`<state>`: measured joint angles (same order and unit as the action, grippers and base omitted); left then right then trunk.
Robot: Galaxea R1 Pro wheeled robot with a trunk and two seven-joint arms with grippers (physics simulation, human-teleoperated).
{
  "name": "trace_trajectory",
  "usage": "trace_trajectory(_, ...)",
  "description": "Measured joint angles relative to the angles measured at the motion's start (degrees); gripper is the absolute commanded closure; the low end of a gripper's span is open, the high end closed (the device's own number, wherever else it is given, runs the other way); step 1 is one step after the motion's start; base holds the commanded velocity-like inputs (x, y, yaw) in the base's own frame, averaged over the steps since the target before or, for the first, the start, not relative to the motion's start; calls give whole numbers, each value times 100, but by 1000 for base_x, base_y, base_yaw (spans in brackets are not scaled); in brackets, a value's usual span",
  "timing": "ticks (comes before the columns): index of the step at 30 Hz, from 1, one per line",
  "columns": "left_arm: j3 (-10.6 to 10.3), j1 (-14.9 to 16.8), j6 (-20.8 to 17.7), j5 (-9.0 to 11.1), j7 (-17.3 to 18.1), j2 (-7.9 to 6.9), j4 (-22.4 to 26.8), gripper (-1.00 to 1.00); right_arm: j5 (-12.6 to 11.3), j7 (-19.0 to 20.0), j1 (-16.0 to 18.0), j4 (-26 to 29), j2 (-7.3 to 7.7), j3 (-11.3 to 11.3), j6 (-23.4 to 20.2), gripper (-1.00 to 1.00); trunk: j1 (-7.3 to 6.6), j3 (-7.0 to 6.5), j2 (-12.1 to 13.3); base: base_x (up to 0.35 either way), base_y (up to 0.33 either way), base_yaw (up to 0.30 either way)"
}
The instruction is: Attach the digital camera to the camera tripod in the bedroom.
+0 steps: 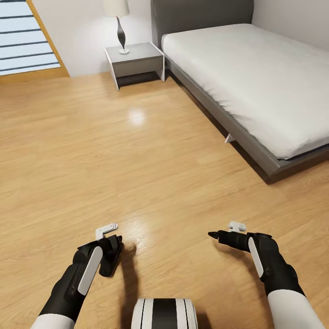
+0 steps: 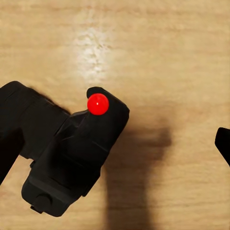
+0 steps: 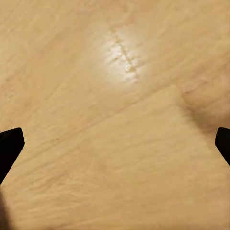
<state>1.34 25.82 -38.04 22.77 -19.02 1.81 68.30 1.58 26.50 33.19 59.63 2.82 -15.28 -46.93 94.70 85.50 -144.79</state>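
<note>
Nearest the head camera, the robot's white and black trunk top (image 1: 164, 313) sits at the lower edge; on either side of it the two black forearms reach forward over the light wood plank floor (image 1: 137, 173); the left tool (image 1: 111, 252) is clamped on the digital camera (image 1: 112, 256), a chunky black body held low above the planks and casting a dark shadow beside it; in the left wrist view the digital camera (image 2: 76, 163) sits against one black finger (image 2: 24, 124), tilted, with its small red dot (image 2: 97, 104) facing the lens, while the other fingertip (image 2: 223, 143) shows well apart at the frame's edge, so the grip seems to come from one side and I cannot tell how firmly it is pinched; the right tool (image 1: 214, 235) carries nothing and points inward toward the left arm; in the right wrist view its two fingertips (image 3: 9, 143) stand wide apart over bare planks with a bright glare patch between them; farther off, a grey-framed bed (image 1: 256, 151) with a white mattress (image 1: 256, 73) runs along the right side; beyond it, a white and grey nightstand (image 1: 135, 61) stands just beside the headboard, bearing a lamp (image 1: 119, 23) with a dark curved stem; a slatted window (image 1: 25, 36) shows at the far left.
</note>
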Motion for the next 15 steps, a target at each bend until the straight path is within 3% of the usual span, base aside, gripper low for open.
trace_trajectory(4,0,0,2,-4,-3,0,0,-100,0,0,0,0,0,0,0,-100,0,0,0,-43,0,0)
trace_trajectory(15,-4,0,10,-26,-21,0,-7,-100,3,-8,0,-8,0,0,1,-100,1,0,0,-218,0,0)
